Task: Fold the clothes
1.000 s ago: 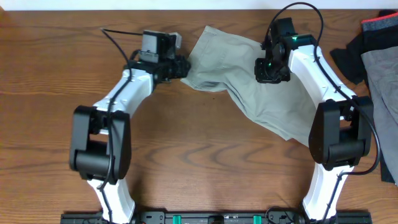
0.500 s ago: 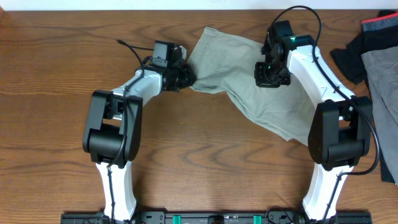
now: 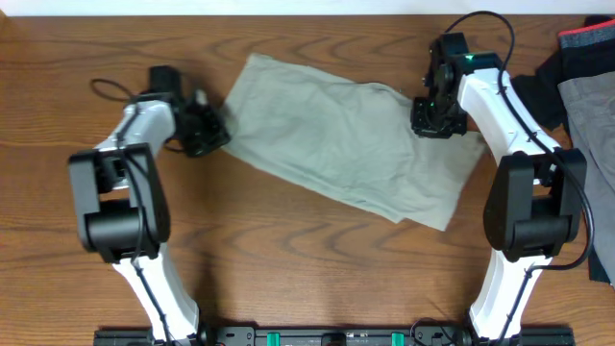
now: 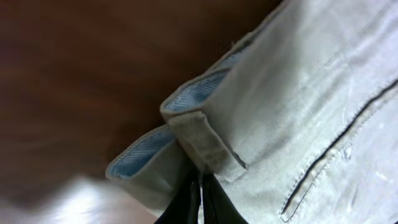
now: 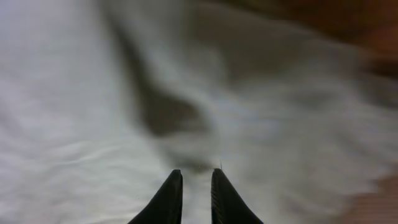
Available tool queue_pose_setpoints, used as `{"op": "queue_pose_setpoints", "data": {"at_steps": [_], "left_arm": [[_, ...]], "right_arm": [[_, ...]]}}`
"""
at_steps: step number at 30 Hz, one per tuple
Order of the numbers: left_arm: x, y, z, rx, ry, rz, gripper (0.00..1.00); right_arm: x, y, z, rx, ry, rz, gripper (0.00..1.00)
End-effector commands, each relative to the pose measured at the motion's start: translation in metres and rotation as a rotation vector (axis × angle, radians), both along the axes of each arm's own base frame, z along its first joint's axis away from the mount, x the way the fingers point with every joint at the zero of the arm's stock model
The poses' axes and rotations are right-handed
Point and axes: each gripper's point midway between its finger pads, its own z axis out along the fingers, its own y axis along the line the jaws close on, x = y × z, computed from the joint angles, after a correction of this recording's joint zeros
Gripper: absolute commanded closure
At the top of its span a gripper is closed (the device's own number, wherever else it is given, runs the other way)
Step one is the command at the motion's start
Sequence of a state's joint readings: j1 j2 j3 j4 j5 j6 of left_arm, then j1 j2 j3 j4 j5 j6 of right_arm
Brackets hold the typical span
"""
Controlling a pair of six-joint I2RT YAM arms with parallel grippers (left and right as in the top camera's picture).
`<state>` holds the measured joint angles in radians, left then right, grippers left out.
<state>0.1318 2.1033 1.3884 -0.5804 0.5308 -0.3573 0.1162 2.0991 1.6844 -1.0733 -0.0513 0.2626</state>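
1. The clothes (image 3: 336, 135) are lying spread out as one long, mostly flat piece, running from the far left toward the near right of the surface (image 3: 307, 279), between the two arms.
2. The left claw (image 3: 215, 131) is gripping the garment's left end. In the left wrist view its fingers are sitting together, clamped on the waistband beside a belt loop (image 4: 208, 146), with the pale blue lining (image 4: 193, 93) turning outward and a stitched pocket seam (image 4: 336, 149) running close by.
3. The right claw (image 3: 437, 123) is hovering just above the garment's far right corner. Its wrist view is blurred, but the fingers are showing only a thin gap and appear to be just above the cloth.
4. By my reading, the task is only getting started: the piece is being stretched flat, one leg is already folded over the other, and more folding is left to do. A few soft wrinkles are showing near the middle.
5. A grey garment (image 3: 588, 115) and a black garment with red trim (image 3: 567, 62) are waiting at the right edge, apart from the khaki piece.
6. The surface is showing brown wood grain. Of the room, only a pale strip (image 3: 288, 7) is peeking past the far edge.
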Motion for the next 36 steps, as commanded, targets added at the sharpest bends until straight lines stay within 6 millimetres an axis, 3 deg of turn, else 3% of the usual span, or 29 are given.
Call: {"op": "queue_pose_setpoints", "data": {"at_steps": [1,5,8,10,15,20,22,24,26,29,36], "left_arm": [[-0.024,0.034,-0.011,0.128,0.058,-0.018,0.94],[-0.033,0.055,0.024,0.213,0.029,-0.019,0.94],[-0.045,0.087,0.056,0.377,0.022,0.026,0.94],[-0.054,0.098,0.078,0.421,0.008,0.051,0.94],[-0.076,0.099,0.110,0.423,0.000,0.073,0.93],[-0.080,0.089,0.122,0.419,-0.019,0.042,0.85],[-0.079,0.082,0.121,0.419,-0.027,0.012,0.83],[-0.077,0.074,0.121,0.425,-0.039,-0.032,0.74],[-0.075,0.065,0.121,0.433,-0.054,-0.089,0.65],[-0.074,0.052,0.119,0.442,-0.069,-0.170,0.49],[-0.064,0.058,0.094,0.473,-0.052,-0.175,0.35]], "right_arm": [[-0.008,-0.005,-0.001,-0.017,0.014,-0.023,0.85],[-0.023,-0.006,-0.025,-0.031,0.053,-0.013,0.84],[-0.035,-0.022,-0.050,-0.069,0.072,-0.099,0.84],[-0.041,-0.032,-0.062,-0.077,0.074,-0.141,0.86],[-0.021,-0.042,-0.075,-0.065,-0.034,-0.099,0.89],[0.034,-0.036,-0.063,-0.047,-0.264,0.014,0.89],[0.049,-0.031,-0.056,-0.027,-0.333,0.038,0.88],[0.056,-0.025,-0.051,0.005,-0.360,0.046,0.88],[0.053,-0.016,-0.044,0.062,-0.342,0.064,0.87],[0.041,-0.004,-0.031,0.133,-0.292,0.112,0.78],[0.012,0.011,0.018,0.247,-0.270,0.184,0.71]]}}
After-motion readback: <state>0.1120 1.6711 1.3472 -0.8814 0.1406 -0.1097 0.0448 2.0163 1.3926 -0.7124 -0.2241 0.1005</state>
